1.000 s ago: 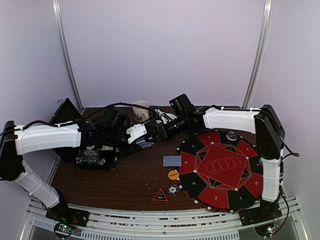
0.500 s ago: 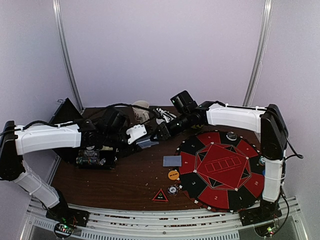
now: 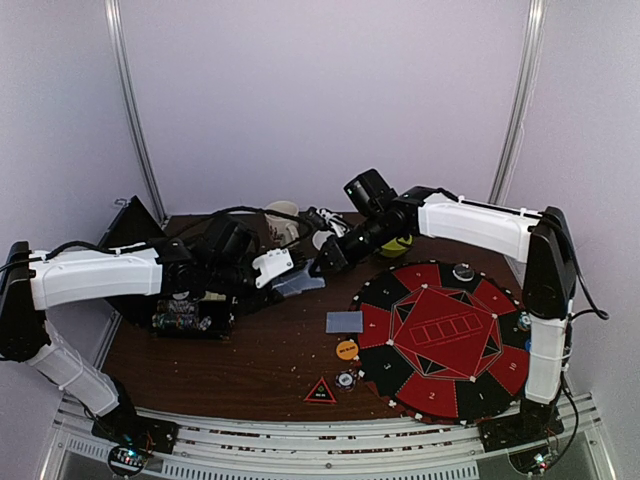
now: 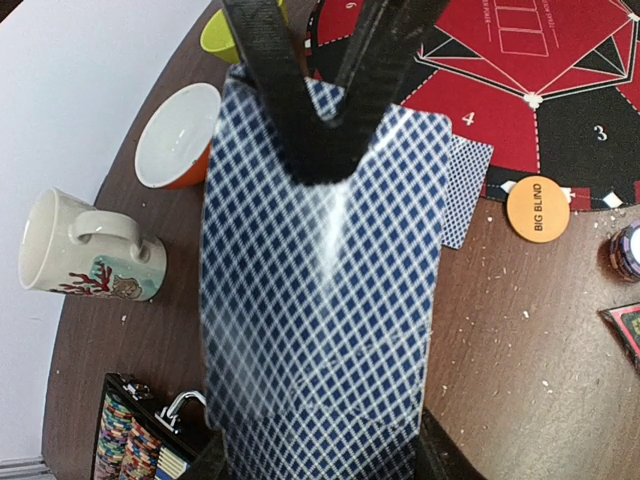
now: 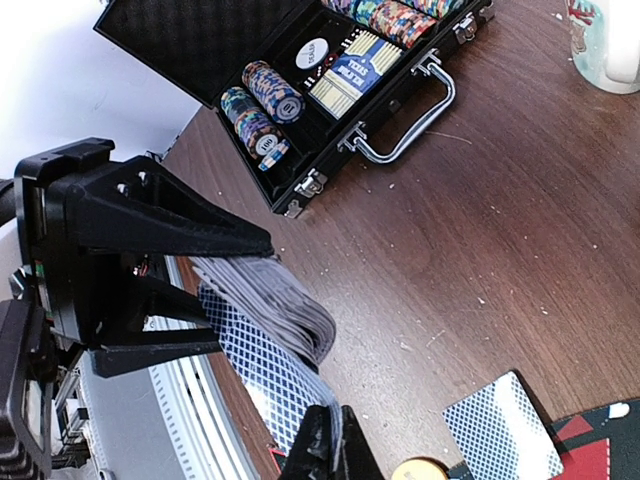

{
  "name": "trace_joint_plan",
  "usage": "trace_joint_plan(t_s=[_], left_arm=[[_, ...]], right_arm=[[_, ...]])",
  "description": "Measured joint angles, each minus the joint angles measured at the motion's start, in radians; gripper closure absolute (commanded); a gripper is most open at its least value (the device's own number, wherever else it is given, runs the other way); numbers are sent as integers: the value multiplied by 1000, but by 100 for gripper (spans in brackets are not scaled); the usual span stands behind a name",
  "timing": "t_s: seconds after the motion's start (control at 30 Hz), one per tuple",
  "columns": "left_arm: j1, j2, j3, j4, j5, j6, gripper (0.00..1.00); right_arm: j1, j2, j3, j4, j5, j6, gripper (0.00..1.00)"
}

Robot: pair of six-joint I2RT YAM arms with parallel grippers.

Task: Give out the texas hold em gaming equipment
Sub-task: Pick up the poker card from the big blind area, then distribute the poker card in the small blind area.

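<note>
Currently the left gripper is clamped on the deck, held off the table between the case and the mat. The right gripper is closed on the free end of the top card. That card is partly slid off the deck and spans the gap between the two grippers, blue lattice back up.

A single card lies face down on the table, its right edge at the mat's rim by sector 4. Just below it sits the orange disc, marked BIG BLIND. Next comes the black-and-white disc, then the triangle marker nearest the arm bases.

The case is open, with chips stacked in rows inside. It sits under the left forearm.

The mug stands upright at the far edge. The orange bowl and green bowl are beyond it, near the mat's far side.
</note>
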Motion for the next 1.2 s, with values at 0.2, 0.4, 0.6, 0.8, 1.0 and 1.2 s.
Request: trace_joint_plan(t_s=[0.2, 0.4, 0.6, 0.8, 1.0, 1.2], left_arm=[[0, 0, 0, 0, 1, 0, 55], [0, 0, 0, 1, 2, 0, 55], [0, 0, 0, 1, 8, 0, 55], [0, 0, 0, 1, 15, 0, 55], [0, -1, 0, 0, 22, 0, 55], [0, -5, 0, 0, 37, 0, 55]], right_arm=[[-16, -5, 51, -91, 12, -42, 100], [-78, -58, 90, -155, 8, -94, 100], [-170, -146, 91, -228, 35, -142, 100], [-380, -287, -100, -317, 305, -193, 100], [-575, -306, -286, -430, 579, -305, 100], [-692, -327, -347, -470, 699, -456, 100]])
